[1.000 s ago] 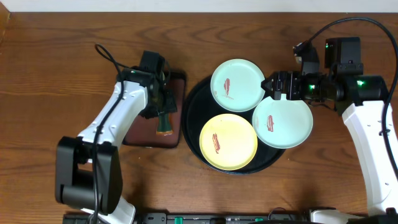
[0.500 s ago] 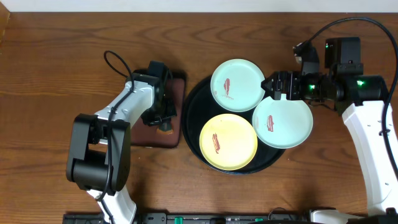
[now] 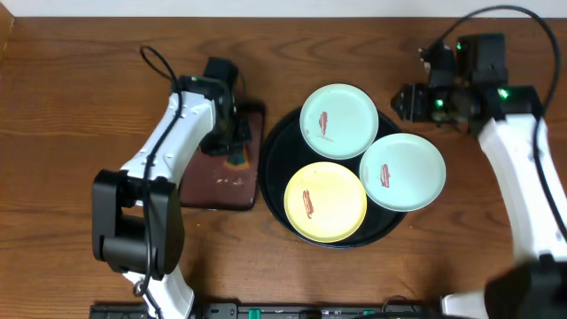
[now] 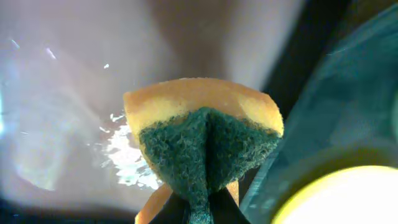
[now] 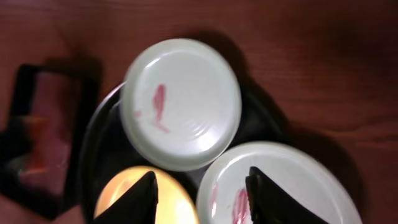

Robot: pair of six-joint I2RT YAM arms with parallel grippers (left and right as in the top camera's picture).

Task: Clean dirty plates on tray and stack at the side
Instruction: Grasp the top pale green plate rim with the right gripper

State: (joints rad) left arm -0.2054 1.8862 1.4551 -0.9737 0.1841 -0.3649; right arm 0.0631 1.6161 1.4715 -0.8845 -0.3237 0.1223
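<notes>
Three plates lie on the round black tray (image 3: 270, 168): a mint one (image 3: 338, 121) at the back, a mint one (image 3: 403, 173) at the right, and a yellow one (image 3: 325, 202) at the front. Each has a red-brown smear. My left gripper (image 3: 236, 146) is shut on a yellow sponge with a green scouring face (image 4: 205, 143), held above the brown rectangular tray (image 3: 217, 182). My right gripper (image 3: 401, 99) hovers behind the right mint plate. Its jaws stand apart with nothing between them, seen over the plates in the right wrist view (image 5: 202, 193).
The brown tray's surface (image 4: 74, 124) shines wet under the sponge. The black tray's rim (image 4: 292, 106) and the yellow plate (image 4: 348, 199) lie just right of the sponge. Bare wooden table (image 3: 496, 266) surrounds both trays.
My left gripper closed on the sponge and shifted toward the back of the brown tray. My right gripper drew back from the right mint plate's rim, its jaws narrower than before.
</notes>
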